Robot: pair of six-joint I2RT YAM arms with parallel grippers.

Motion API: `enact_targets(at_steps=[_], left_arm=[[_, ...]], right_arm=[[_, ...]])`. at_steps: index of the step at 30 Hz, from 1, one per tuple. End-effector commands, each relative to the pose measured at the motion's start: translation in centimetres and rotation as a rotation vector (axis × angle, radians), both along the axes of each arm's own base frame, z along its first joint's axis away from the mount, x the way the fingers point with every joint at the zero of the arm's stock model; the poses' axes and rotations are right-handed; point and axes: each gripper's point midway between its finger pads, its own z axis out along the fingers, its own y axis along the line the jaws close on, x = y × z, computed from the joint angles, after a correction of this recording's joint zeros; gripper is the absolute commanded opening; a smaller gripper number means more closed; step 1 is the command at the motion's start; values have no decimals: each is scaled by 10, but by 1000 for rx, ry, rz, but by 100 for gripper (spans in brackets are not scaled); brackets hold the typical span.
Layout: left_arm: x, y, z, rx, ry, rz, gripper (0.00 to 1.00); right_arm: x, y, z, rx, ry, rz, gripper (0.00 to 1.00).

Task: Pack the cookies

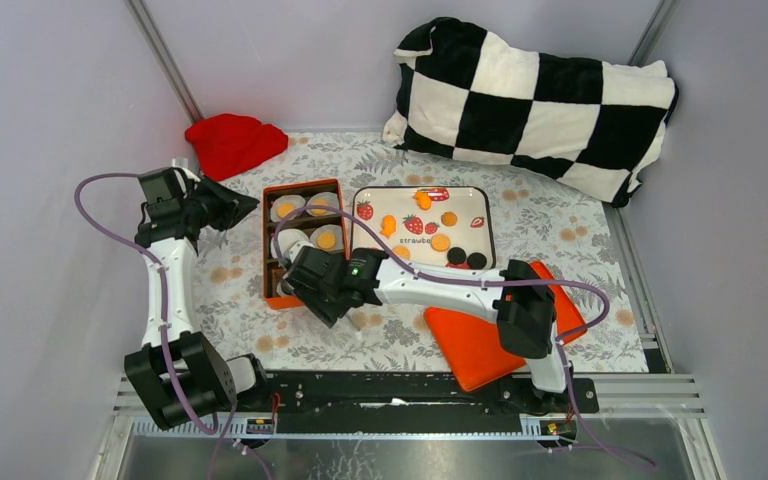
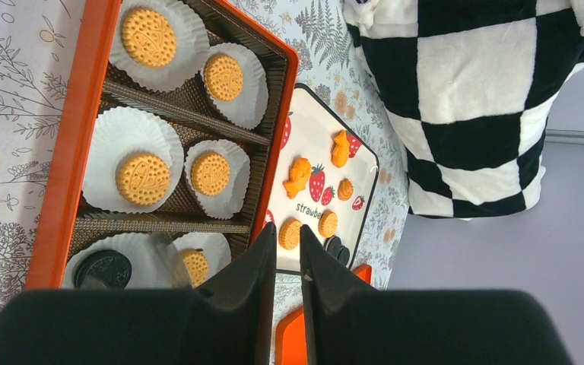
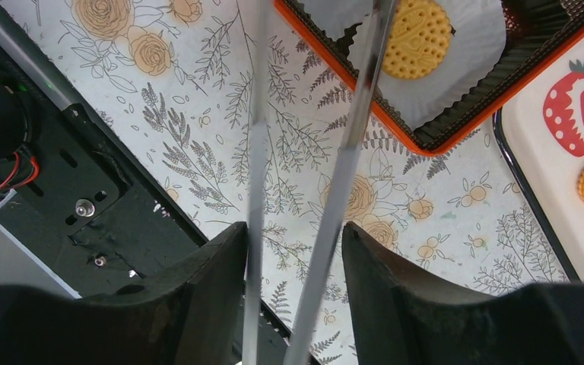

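An orange box (image 1: 268, 235) holds white paper liners, several with orange-yellow cookies (image 2: 143, 179) and one with a black cookie (image 2: 106, 268). To its right, a white strawberry tray (image 1: 420, 190) carries more orange cookies (image 1: 441, 241) and two black ones (image 1: 465, 260). My right gripper (image 1: 305, 290) is over the box's near end and is closing on a pair of metal tongs (image 3: 350, 137). Their tips reach over a cookie in a liner (image 3: 418, 38). My left gripper (image 1: 245, 207) hovers at the box's far left corner, shut and empty.
An orange lid (image 1: 480, 340) lies under the right arm at the front right. A black-and-white checkered pillow (image 1: 540, 95) and a red cloth (image 1: 232, 140) lie at the back. A black rail (image 1: 410, 385) runs along the near edge.
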Motion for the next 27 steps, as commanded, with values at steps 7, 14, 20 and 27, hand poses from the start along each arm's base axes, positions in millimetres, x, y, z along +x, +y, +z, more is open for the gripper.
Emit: enact_targets(at_steps=[7,14,20,27], left_arm=[[0,-4,17,21,-65,-30,22],[1,-5,15,8,-65,-32,22],[-1,-7,10,5,-54,-35,22],[-7,-9,5,0,-47,-36,22]], right_arm=[[18,-20,74,138,-146,-99,18],[10,-35,46,52,-98,-102,35],[-24,-31,-8,32,71,-37,41],[-56,-31,-38,-13,147,41,46]])
